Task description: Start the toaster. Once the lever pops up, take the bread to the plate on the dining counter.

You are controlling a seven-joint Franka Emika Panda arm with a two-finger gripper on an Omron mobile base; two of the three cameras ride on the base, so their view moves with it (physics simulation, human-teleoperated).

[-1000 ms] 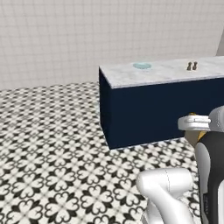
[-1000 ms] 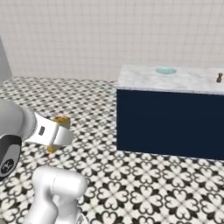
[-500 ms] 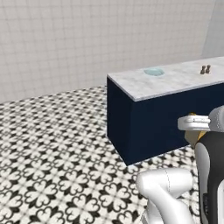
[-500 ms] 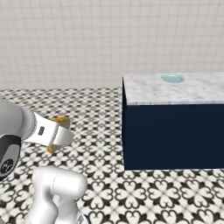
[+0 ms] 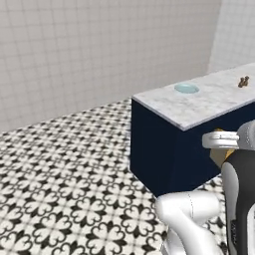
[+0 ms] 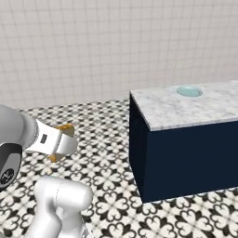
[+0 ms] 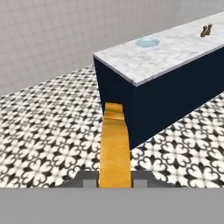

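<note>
patterned tile floor lies ahead of you; the dining counter (image 7: pixel 166 52) carries the plate (image 7: pixel 147 42) near its end edge. your gripper (image 7: pixel 115 178) pinches the bread (image 7: pixel 115 148) edge-on; a jolt while driving could slip it out.

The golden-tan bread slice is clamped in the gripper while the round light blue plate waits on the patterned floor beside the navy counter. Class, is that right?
Not quite. The round light blue plate sits on the white marbled dining counter, not on the floor, as the hand view shows. The golden-tan bread slice is indeed clamped in the gripper.
</note>
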